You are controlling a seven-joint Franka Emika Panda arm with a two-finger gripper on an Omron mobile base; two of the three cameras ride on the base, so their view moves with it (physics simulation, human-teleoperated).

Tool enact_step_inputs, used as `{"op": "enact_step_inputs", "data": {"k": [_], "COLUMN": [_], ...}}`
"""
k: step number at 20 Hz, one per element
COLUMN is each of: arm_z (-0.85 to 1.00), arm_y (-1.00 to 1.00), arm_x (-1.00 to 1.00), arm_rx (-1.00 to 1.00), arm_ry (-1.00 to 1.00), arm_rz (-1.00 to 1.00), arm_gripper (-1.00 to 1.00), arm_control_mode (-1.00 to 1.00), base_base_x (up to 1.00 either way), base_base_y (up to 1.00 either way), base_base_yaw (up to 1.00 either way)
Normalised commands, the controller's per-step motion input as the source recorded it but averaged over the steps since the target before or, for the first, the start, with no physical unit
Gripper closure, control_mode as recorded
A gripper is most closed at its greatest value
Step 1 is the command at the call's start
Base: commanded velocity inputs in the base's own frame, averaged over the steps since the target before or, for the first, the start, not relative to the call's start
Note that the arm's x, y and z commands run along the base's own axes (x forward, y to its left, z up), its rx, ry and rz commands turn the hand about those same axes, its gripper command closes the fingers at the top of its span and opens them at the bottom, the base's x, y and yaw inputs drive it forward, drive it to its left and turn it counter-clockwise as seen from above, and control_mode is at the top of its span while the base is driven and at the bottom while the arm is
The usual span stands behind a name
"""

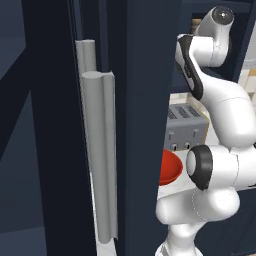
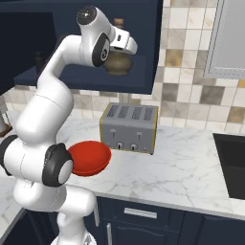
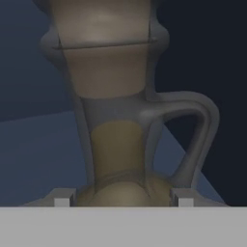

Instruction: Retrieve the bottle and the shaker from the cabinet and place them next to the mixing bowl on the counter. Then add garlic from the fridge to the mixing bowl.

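Where the white arm reaches up into the cabinet (image 2: 143, 43), its gripper (image 3: 120, 198) is closed around the bottle (image 3: 116, 144), one finger tip (image 3: 63, 198) on each side of the glass where the thin neck meets the round belly. In the hand view the bottle stands upright and very close, with its tan cork stopper (image 3: 101, 43) at the top, a curved glass handle (image 3: 193, 130) looping off one side of the neck, and yellowish liquid showing through the neck. No label or writing can be read on it.

In the right base view the bottle (image 2: 117, 62) sits on the shelf of the dark navy wall cabinet, with the white hand against its upper part. At the far left of the same shelf, well apart from the bottle, stands a small dark shape that may be the shaker (image 2: 39, 59); it is too dim to tell for certain.

Below the cabinet, a grey four-slot toaster (image 2: 129, 127) stands on the white marble counter (image 2: 182, 162) against a tiled wall. The glossy red mixing bowl (image 2: 88, 158) rests on the counter just beside the toaster, partly hidden by the arm's elbow; its inside can be seen. A black sink (image 2: 232, 162) lies at the counter's right end.

In the left base view a navy panel with a grey vertical handle (image 1: 100, 150) blocks most of the scene, leaving the arm, the toaster and an edge of the bowl.
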Motion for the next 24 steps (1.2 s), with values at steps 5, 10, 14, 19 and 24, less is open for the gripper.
{"op": "enact_step_inputs", "data": {"k": [5,10,14,19,24], "arm_z": [0.00,0.00,0.00,0.00,0.00], "arm_y": [0.00,0.02,0.12,0.18,0.10], "arm_x": [-0.58,-0.80,-0.93,-0.84,-0.76], "arm_rx": [0.00,0.00,0.00,0.00,0.00], "arm_ry": [-0.02,-0.06,-0.05,-0.01,0.00], "arm_rz": [0.01,0.02,0.07,0.10,0.14], "arm_gripper": [1.00,1.00,1.00,1.00,1.00], "arm_control_mode": [-1.00,-1.00,-1.00,-1.00,-1.00], "base_base_x": [0.00,0.00,0.00,0.00,0.00], "base_base_y": [0.00,0.00,0.00,0.00,0.00], "base_base_yaw": [0.00,0.00,0.00,0.00,0.00]}}
